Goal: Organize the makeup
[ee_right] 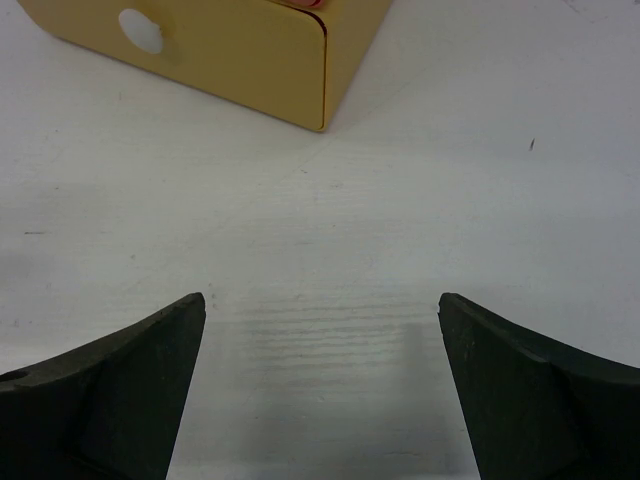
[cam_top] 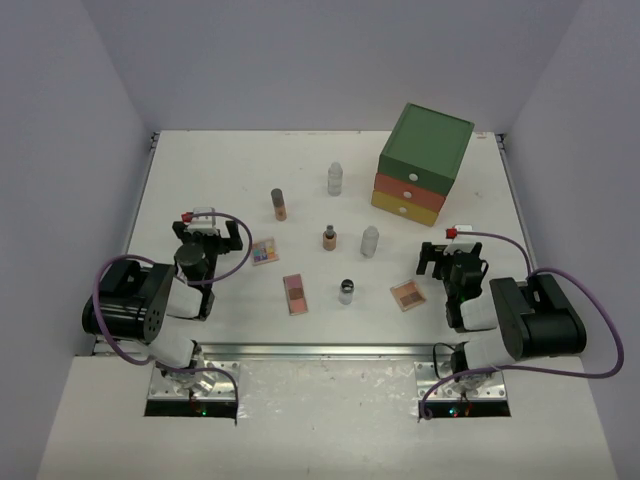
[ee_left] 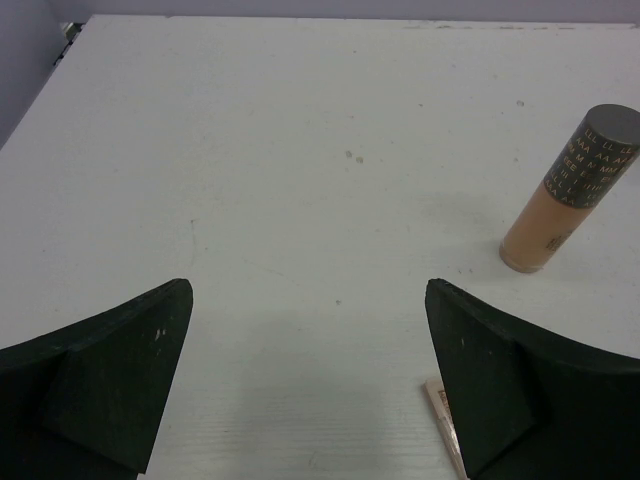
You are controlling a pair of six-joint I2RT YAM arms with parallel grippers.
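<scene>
Makeup [cam_top: 329,238] unsorted, nothing gripped.
Jaws apart on left pincer [cam_top: 213,236] and right pincer [cam_top: 436,260], flanking small clear bottles [cam_top: 335,178], tan cylindrical tubes [cam_top: 279,204] and flat palettes [cam_top: 295,293] loose mid-worktop [cam_top: 230,160]; green-orange-yellow drawer box [cam_top: 425,163] at 1 o'clock, likely their destination.

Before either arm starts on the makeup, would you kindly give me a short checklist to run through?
1. Left hand open and empty: ok.
2. Right hand open and empty: ok.
3. Tan tube upright and clear of the left fingers: ok.
4. Multicolour palette lying flat, close beside the left arm's fingers: ok.
5. Drawer box open to receive items: not ok, all three drawers look shut.
6. Room inside the drawers: cannot tell.
</scene>
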